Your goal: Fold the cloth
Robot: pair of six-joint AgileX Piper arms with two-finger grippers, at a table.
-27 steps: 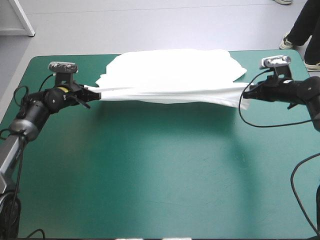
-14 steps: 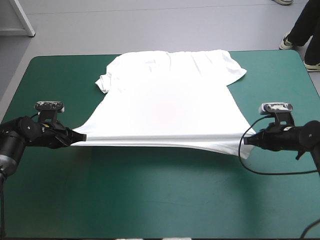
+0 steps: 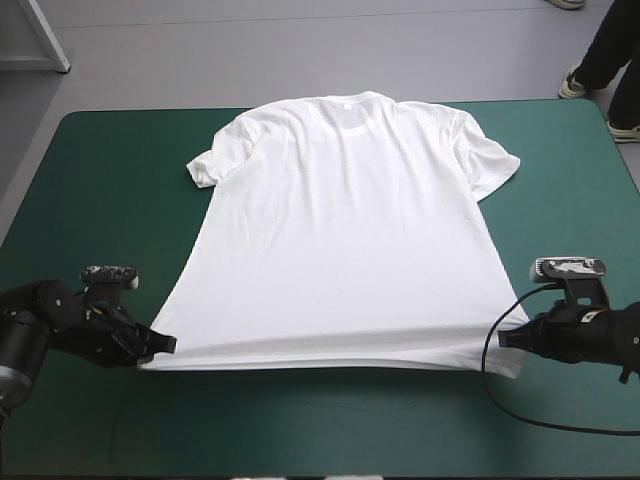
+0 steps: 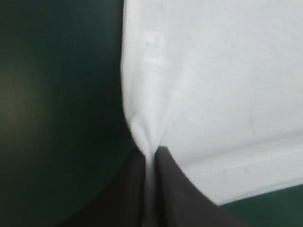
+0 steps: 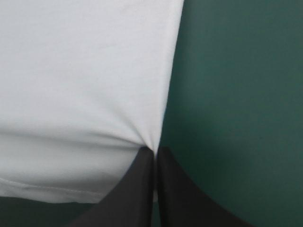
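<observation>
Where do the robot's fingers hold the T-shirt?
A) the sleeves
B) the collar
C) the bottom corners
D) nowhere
C: the left fingers and right fingers each pinch one hem corner of the T-shirt, while its sleeves and collar lie free.

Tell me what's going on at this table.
Two robot arms are handling a white T-shirt on the teal-green cover. The left claw pinches one bottom corner of the hem and the right claw the other, with the hem stretched straight between them near the table's near edge. The shirt is spread out flat, collar toward the far edge. No fold has been made yet.
</observation>
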